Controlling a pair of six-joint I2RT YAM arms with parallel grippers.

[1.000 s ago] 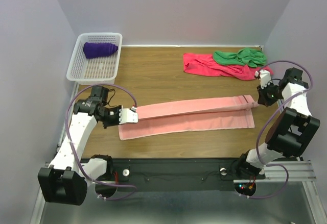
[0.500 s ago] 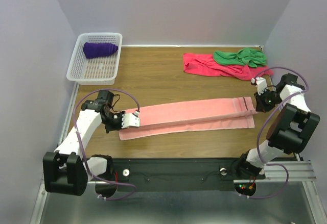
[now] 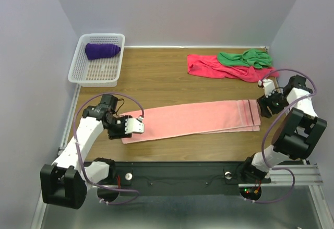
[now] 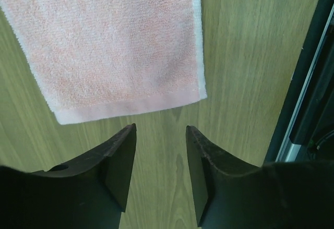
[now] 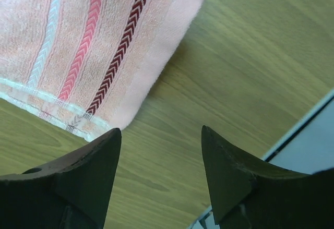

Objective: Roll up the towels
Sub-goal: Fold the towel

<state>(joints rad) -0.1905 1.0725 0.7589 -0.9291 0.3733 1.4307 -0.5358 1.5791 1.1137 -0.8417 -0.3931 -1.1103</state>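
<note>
Purple towel (image 3: 102, 50), rolled, inside white mesh basket (image 3: 96, 72).

The pink towel (image 3: 198, 118) has maroon, red and pale-blue chevron stripes; the crimson towel (image 3: 207, 66), green towel (image 3: 245, 58) and purple towel (image 3: 102, 50) are plain.

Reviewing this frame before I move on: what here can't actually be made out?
- Crimson towel: in the top view, its upper right part lies under the green towel.
- Purple towel in the basket: in the top view, it is too small to tell how it is rolled.
- Salmon-pink towel: each wrist view shows only one end, and the frame edge cuts off the rest.
</note>
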